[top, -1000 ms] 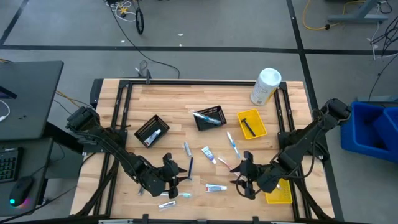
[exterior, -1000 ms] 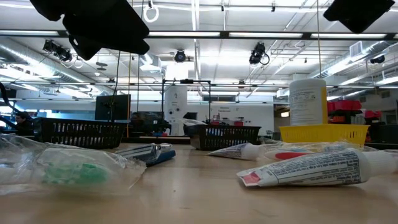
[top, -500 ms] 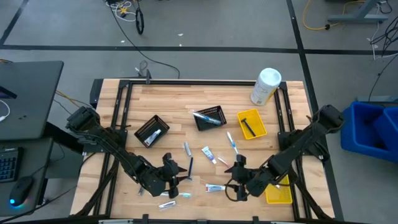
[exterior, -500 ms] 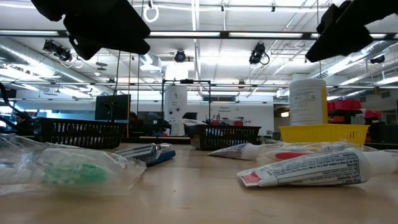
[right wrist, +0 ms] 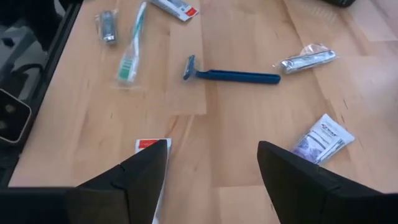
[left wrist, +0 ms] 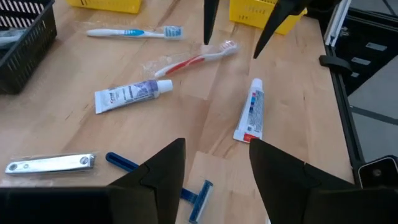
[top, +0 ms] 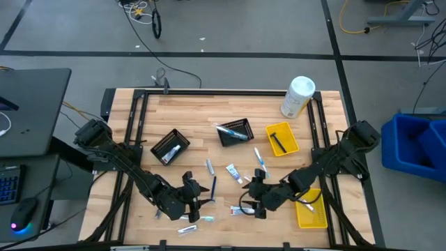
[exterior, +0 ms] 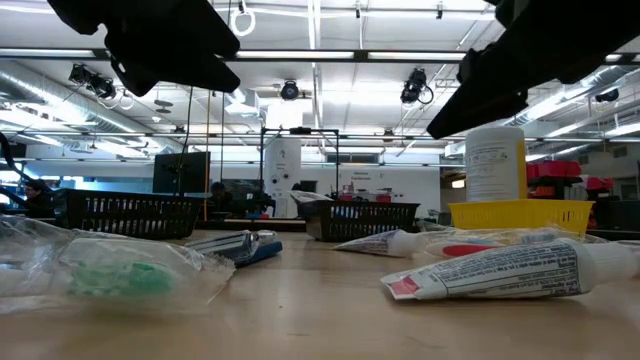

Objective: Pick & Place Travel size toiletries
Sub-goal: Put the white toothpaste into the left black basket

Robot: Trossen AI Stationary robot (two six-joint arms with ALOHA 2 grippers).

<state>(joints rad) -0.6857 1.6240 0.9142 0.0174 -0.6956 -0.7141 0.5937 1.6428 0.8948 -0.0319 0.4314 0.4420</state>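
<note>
The right claw is low over the front part of the wooden table, and its two fingers are spread, with nothing between them. In the right wrist view a white toothpaste tube with a red end lies on the wood under these fingers, beside one finger; whether they touch is not visible. Further from it in that view lie a blue razor, a green toothbrush in a clear wrapper, a silvery packet and a white-purple tube.

The left claw is also near the front edge, to the left of the right one. Its fingers are apart and hold nothing. In the left wrist view a blue razor lies just in front of them, and a silver nail clipper in a wrapper is beside it. Beyond are a white-purple toothpaste tube, a red toothbrush, a blue toothbrush and a white tube with blue and red print.

From above, two black mesh baskets and a yellow tray stand in the middle of the table, each with an item inside. A second yellow tray is at the front right, partly under the right arm. A big white canister stands at the back right corner.
</note>
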